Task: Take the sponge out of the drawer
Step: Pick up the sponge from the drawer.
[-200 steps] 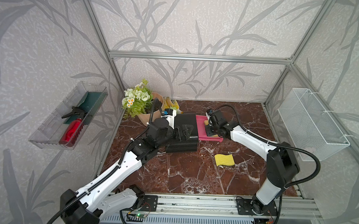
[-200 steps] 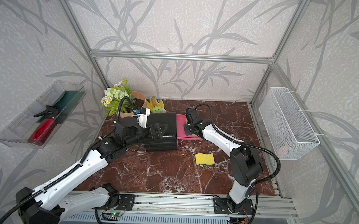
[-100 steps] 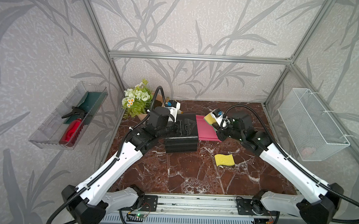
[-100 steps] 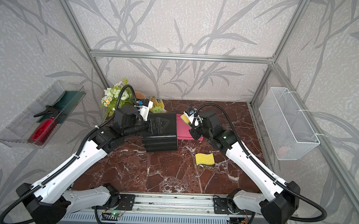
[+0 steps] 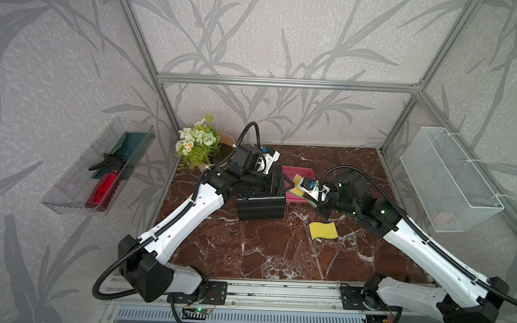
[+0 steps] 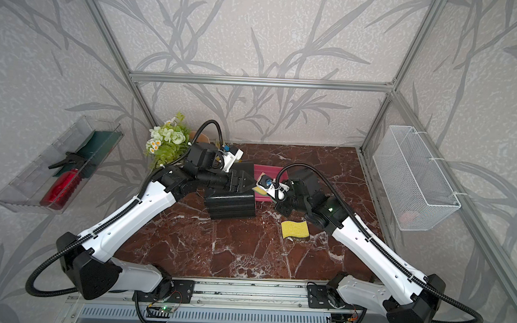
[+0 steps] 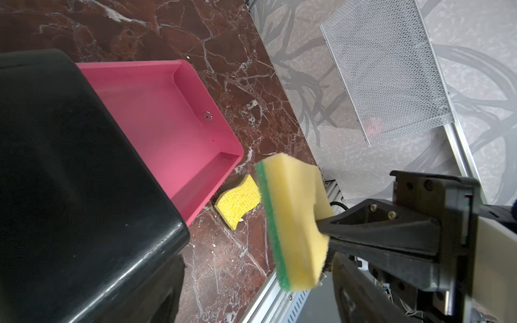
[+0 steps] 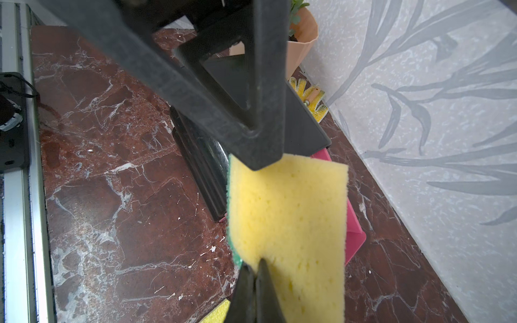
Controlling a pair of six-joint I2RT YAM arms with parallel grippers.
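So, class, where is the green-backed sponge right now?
The green-backed sponge is clamped in the right tool, raised over the open pink drawer, just right of the black cabinet in both top views.

The left arm (image 5: 189,216) rises from its base at 7 o'clock and reaches toward 1 o'clock. Its wrist bends so that the left gripper (image 5: 281,184) points to 3 o'clock. Only one finger shows, so its opening cannot be judged. The right arm (image 5: 421,247) stretches from 5 o'clock toward 10 o'clock. The right gripper (image 7: 324,237) is clamped on a sponge (image 7: 291,218), close to the left gripper's tip.
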